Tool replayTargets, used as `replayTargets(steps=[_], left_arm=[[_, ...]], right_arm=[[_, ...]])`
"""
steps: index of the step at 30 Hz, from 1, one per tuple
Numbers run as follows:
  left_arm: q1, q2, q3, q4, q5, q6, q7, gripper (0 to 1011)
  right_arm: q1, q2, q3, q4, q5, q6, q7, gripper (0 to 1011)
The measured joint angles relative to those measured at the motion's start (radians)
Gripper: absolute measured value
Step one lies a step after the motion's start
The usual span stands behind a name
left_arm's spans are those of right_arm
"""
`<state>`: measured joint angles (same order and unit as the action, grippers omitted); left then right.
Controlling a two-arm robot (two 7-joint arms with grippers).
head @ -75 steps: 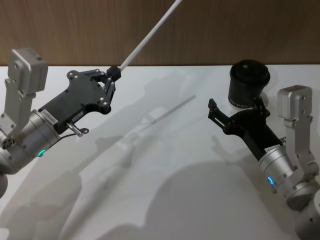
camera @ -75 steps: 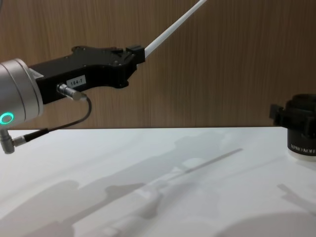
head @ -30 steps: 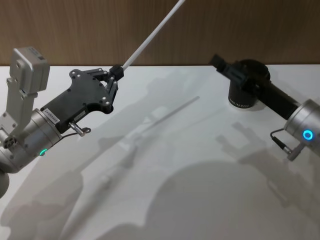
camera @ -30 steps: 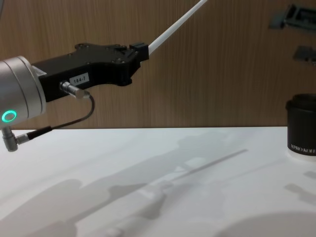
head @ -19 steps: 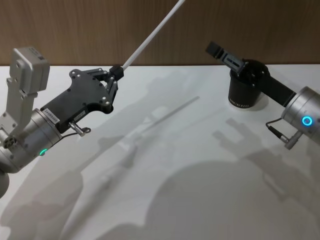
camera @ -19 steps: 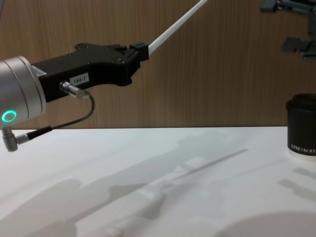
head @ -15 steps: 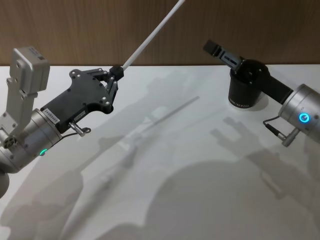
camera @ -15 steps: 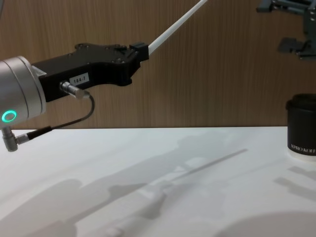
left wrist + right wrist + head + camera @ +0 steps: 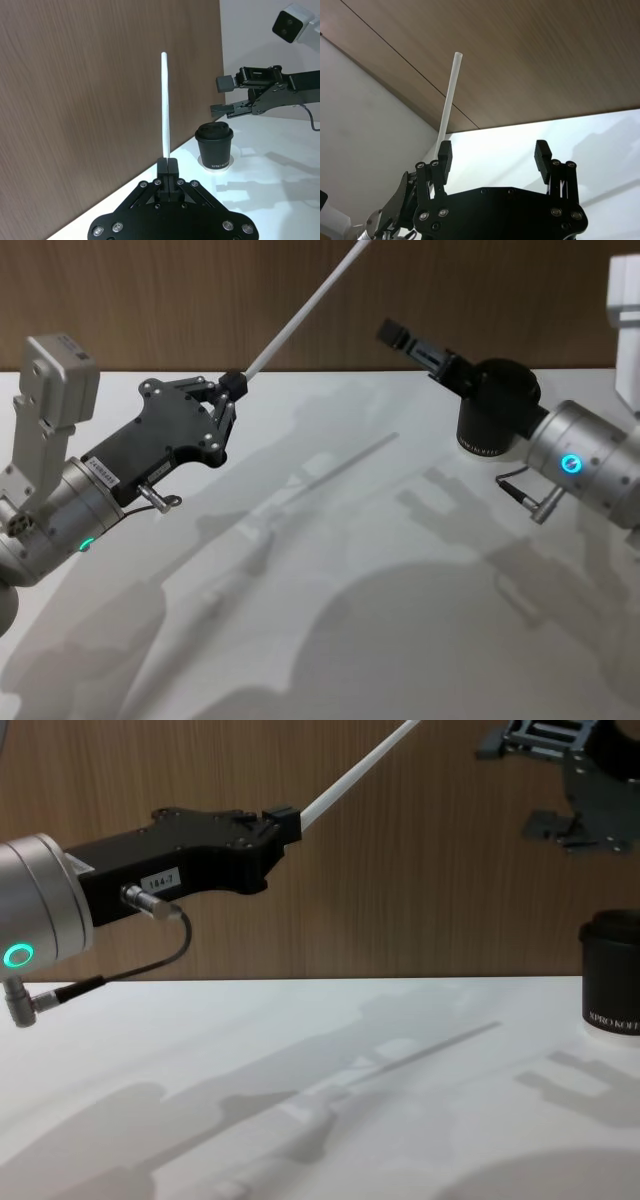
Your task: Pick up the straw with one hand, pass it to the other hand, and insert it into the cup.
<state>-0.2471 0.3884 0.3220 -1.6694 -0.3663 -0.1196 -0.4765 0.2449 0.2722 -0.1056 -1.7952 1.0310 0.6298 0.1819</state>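
You've got one straw (image 9: 300, 314), one cup (image 9: 485, 435), two arms. Left fingers (image 9: 228, 386) pinched tight on the straw's lower end, high above the table (image 9: 400, 640), straw angled up-right. Right fingers (image 9: 392, 333) spread wide, empty, raised over the cup at far right.

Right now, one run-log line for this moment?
stage: pre-handover | left hand: shut on straw, held aloft | right hand: open, raised, apart from straw | cup: on table, no straw
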Motion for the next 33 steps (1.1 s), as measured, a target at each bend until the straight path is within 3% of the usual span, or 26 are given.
replayTargets(steps=[21, 33], left_arm=[[0.0, 0.0, 0.0, 0.0, 0.0, 0.0, 0.0, 3], [0.0, 0.0, 0.0, 0.0, 0.0, 0.0, 0.0, 4]], right_arm=[[0.065, -0.014, -0.069, 0.016, -0.015, -0.036, 0.015, 1001], [0.09, -0.004, -0.079, 0.022, -0.016, -0.062, 0.04, 1001]])
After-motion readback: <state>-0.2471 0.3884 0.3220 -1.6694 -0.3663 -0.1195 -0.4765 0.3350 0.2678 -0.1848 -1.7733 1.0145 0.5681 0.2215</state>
